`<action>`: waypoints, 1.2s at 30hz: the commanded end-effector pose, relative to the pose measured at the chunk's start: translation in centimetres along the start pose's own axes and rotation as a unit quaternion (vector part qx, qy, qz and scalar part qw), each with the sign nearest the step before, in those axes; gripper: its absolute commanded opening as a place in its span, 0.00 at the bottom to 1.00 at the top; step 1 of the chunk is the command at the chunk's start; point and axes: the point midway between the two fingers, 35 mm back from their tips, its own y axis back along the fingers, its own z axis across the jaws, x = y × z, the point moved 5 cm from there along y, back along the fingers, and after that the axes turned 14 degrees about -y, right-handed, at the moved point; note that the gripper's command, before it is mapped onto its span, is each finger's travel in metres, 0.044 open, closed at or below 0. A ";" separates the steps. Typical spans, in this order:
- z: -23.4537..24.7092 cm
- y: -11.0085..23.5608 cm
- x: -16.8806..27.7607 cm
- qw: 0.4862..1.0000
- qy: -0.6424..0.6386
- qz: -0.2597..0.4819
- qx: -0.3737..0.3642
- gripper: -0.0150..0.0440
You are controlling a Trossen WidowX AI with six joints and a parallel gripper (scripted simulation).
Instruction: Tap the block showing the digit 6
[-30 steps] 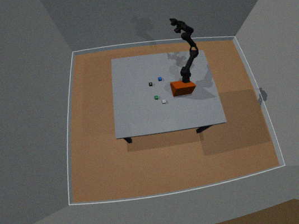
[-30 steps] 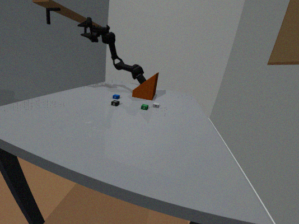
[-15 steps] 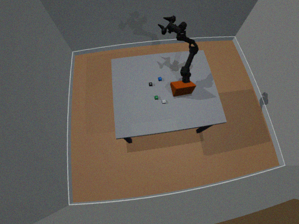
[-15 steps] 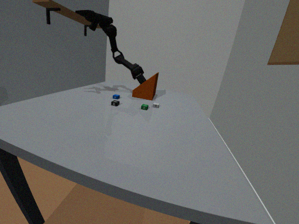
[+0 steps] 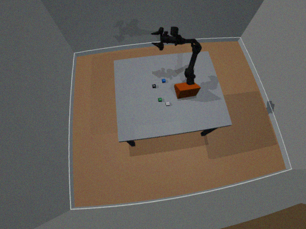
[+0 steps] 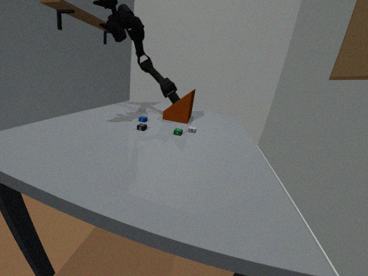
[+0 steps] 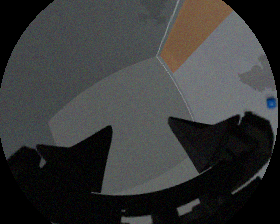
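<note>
A blue block (image 5: 163,81) (image 6: 142,119) (image 7: 271,103), a black block (image 5: 154,86) (image 6: 141,127), a green block (image 5: 160,99) (image 6: 178,132) and a white block (image 5: 167,103) (image 6: 192,130) lie apart on the grey table (image 5: 137,121) (image 6: 207,188) (image 7: 220,65). The printed digits are too small and blurred to read, so I cannot tell which block shows the 6. My gripper (image 5: 152,38) (image 6: 97,13) (image 7: 140,124) is wide open and empty, raised high above the table and away from all the blocks. In the wrist view only the blue block shows, at the right edge.
An orange wedge (image 5: 187,93) (image 6: 178,113) stands at the arm's base, to the right of the blocks in the top view. A wooden shelf (image 6: 77,12) is on the wall behind the arm in the exterior view. Grey walls surround the table.
</note>
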 end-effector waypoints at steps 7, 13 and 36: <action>-12.2 -2.4 3.2 0.902 0.364 0.079 0.219 0.93; -18.2 -1.9 2.6 0.783 0.509 0.139 0.329 0.93; -27.6 3.4 -3.1 0.327 0.685 0.340 0.555 0.93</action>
